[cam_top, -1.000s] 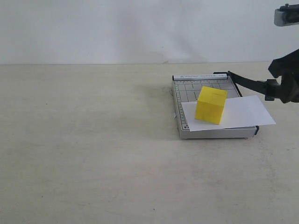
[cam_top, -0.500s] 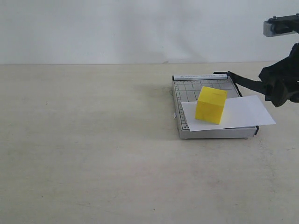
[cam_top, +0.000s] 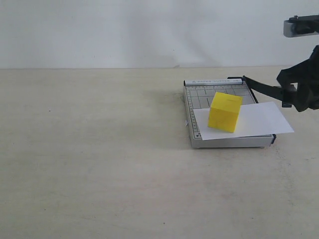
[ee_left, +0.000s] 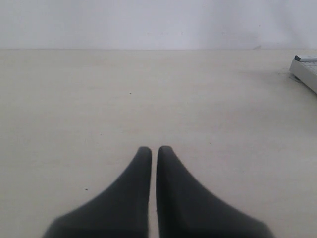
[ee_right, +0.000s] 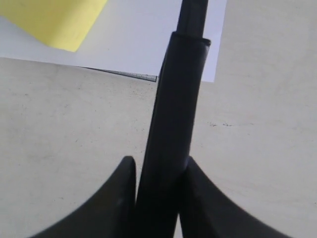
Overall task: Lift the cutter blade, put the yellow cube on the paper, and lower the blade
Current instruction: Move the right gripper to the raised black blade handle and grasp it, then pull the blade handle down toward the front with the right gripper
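Note:
The yellow cube [cam_top: 226,112] rests on the white paper [cam_top: 259,119], which lies across the grey gridded cutter base [cam_top: 197,97]. The black cutter blade [cam_top: 264,88] slants up from its hinge toward the right, above the paper. My right gripper [cam_top: 295,95] is shut on the blade's thick handle [ee_right: 173,124]; in the right wrist view the paper [ee_right: 143,39] and a corner of the cube [ee_right: 59,22] lie beyond it. My left gripper [ee_left: 154,148] is shut on nothing, over bare table, out of the exterior view.
The beige table [cam_top: 99,149] stretches wide to the left of the cutter. A pale wall [cam_top: 149,30] stands behind it. A corner of the cutter base [ee_left: 307,69] shows at the edge of the left wrist view.
The right gripper, now holding the blade handle, came down slightly and then rose a little; the blade's tilt is much the same. Cube and paper have not moved.

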